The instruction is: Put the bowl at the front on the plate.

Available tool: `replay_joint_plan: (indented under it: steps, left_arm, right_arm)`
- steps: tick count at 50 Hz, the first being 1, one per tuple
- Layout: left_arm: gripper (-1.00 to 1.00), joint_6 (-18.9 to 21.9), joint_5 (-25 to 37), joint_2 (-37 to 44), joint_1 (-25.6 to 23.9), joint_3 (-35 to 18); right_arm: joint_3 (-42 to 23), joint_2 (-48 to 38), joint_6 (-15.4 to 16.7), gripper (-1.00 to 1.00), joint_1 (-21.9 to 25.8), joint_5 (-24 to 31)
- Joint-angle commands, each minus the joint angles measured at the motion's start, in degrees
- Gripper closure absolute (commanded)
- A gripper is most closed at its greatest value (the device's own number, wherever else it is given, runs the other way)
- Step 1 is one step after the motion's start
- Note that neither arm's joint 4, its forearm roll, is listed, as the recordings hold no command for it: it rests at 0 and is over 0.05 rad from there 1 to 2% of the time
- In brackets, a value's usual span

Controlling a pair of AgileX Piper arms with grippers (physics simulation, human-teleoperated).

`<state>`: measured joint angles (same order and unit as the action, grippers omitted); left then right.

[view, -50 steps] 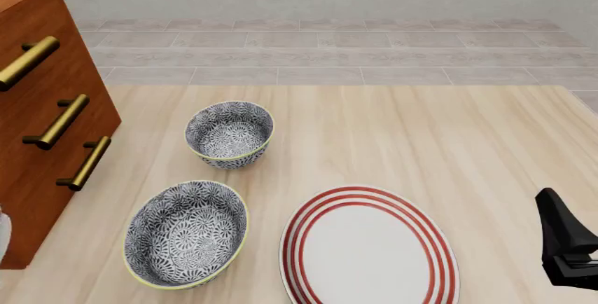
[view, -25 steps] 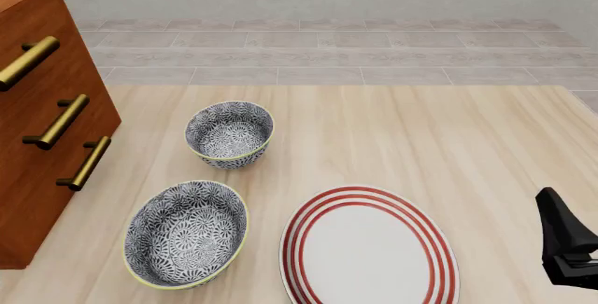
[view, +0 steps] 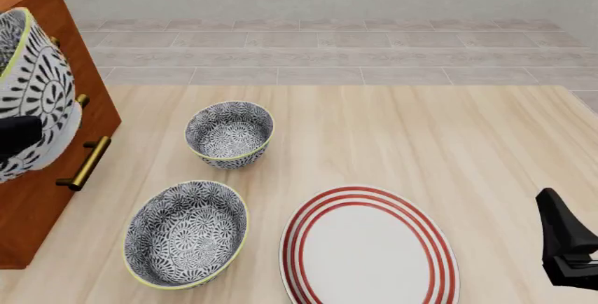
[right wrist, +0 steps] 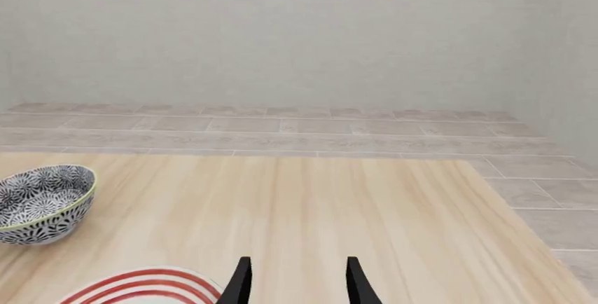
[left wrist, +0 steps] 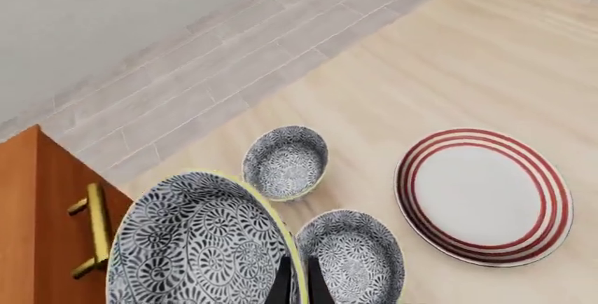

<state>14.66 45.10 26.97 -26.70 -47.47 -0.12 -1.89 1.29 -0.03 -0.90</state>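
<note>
My left gripper (left wrist: 297,284) is shut on the rim of the bowl (left wrist: 201,244), a deep blue-and-white floral one, and holds it tilted in the air. In the front view this bowl (view: 33,73) hangs high at the left edge in front of the cabinet, with the left gripper (view: 21,136) dark against its outer wall. The plate (view: 369,251), white with red rings, lies on the table at the front middle, well right of the held bowl; it also shows as plate (left wrist: 481,195) and plate (right wrist: 150,286). My right gripper (right wrist: 297,283) is open and holds nothing, right of the plate (view: 559,223).
Two look-alike bowls stand on the table left of the plate: a near one (view: 187,234) (left wrist: 351,255) and a far one (view: 230,133) (left wrist: 286,160) (right wrist: 42,202). A wooden cabinet (view: 47,185) with brass handles stands along the left edge.
The held bowl and left gripper have risen into the front view at the left, where nothing showed half a second ago. The right arm has not moved.
</note>
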Motion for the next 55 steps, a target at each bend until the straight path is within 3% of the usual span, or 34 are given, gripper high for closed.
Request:
replay_joint_plan:
  steps: [1, 6, 18, 26, 34, 55]
  left_arm:
    - [1.00, 6.9, -4.4, 4.4, -8.6, 1.0]
    - [1.00, 10.5, -6.2, 6.2, -10.7, 1.4]
    - [1.00, 19.5, -13.6, 14.4, -21.0, 3.8]
    - [1.00, 22.4, -18.0, 20.7, -28.2, 3.6]
    - [1.00, 23.6, -20.7, 27.7, -36.8, 1.7]
    - [1.00, 22.0, -23.6, 42.3, -50.1, -5.8]
  right_arm:
    - [0.0, 0.4, 0.2, -1.00, -0.1, 0.3]
    - [0.0, 0.4, 0.1, -1.00, 0.0, 0.3]
    - [0.0, 0.2, -0.6, -1.00, -0.4, 0.2]
    - [0.0, -0.1, -0.8, -1.00, -0.4, -0.1]
    - [0.0, 0.6, -1.0, -1.00, -0.6, 0.5]
    - [0.1, 0.2, -0.7, -1.00, -0.3, 0.2]
